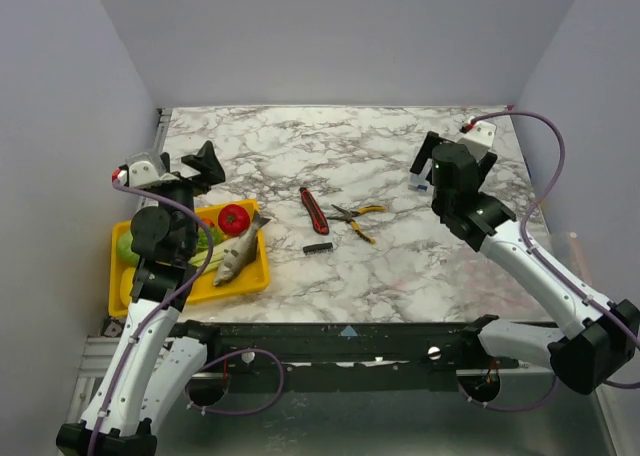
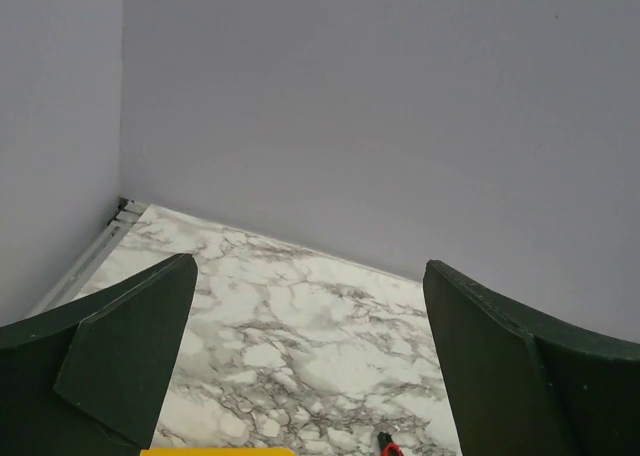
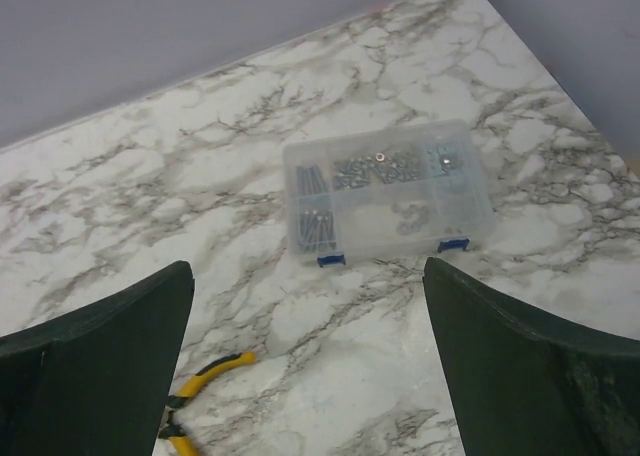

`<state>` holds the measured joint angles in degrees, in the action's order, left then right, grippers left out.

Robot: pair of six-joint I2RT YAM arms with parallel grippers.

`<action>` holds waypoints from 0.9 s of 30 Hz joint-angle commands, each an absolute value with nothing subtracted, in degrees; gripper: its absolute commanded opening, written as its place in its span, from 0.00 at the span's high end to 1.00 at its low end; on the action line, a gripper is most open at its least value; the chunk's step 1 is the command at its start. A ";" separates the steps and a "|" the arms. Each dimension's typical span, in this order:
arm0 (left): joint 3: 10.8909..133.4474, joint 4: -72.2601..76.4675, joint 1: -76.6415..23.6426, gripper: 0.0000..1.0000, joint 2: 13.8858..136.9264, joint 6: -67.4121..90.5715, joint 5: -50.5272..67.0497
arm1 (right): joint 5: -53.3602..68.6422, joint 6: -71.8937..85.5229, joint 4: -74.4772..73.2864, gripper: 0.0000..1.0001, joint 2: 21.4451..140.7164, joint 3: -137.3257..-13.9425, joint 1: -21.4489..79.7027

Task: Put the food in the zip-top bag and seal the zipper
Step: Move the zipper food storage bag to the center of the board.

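Well, my left arm [image 1: 160, 244] hides part of the food [image 1: 234, 219] in the yellow tray [image 1: 258, 274], just near-right of my gaping left pincer [image 1: 203, 166]; right pincer [image 1: 432, 162] also open

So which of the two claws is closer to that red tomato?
Left. The left gripper hangs right by the tomato, just behind it; the right gripper is far off across the table, past the knife and pliers.

knife: red utility knife [image 1: 315, 209] | pliers: yellow-handled pliers [image 1: 355, 219] beside it | box: clear screw box [image 3: 385, 191] | tray: yellow tray [image 1: 255, 274]
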<state>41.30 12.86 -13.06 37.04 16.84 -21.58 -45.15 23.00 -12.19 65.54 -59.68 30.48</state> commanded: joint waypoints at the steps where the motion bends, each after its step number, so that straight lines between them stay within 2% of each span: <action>1: 44.10 7.49 -12.66 0.01 39.91 14.76 -14.75 | -52.81 26.18 -19.24 0.00 67.89 -61.53 29.81; 5: 47.84 4.70 -12.68 0.01 42.13 12.45 -8.37 | -55.80 27.09 -21.14 0.00 69.36 -62.14 27.05; 8: 51.63 0.94 -12.66 0.01 44.61 11.74 -1.89 | -53.94 36.51 -30.00 0.00 73.01 -64.51 20.66; 11: 52.94 0.09 -13.19 0.01 46.09 11.10 3.56 | -53.01 42.26 -32.09 0.00 73.59 -62.45 17.07; 18: 51.02 0.09 -16.98 0.01 46.45 9.58 6.71 | -47.28 53.71 -34.29 0.00 67.83 -53.28 5.61; 23: 51.02 -0.48 -19.41 0.02 46.41 8.84 9.87 | -39.49 56.46 -31.17 0.00 62.21 -44.28 -5.42; 27: 50.56 -0.45 -19.78 0.01 46.16 9.14 7.54 | -35.37 56.82 -28.86 0.00 63.01 -39.73 -9.84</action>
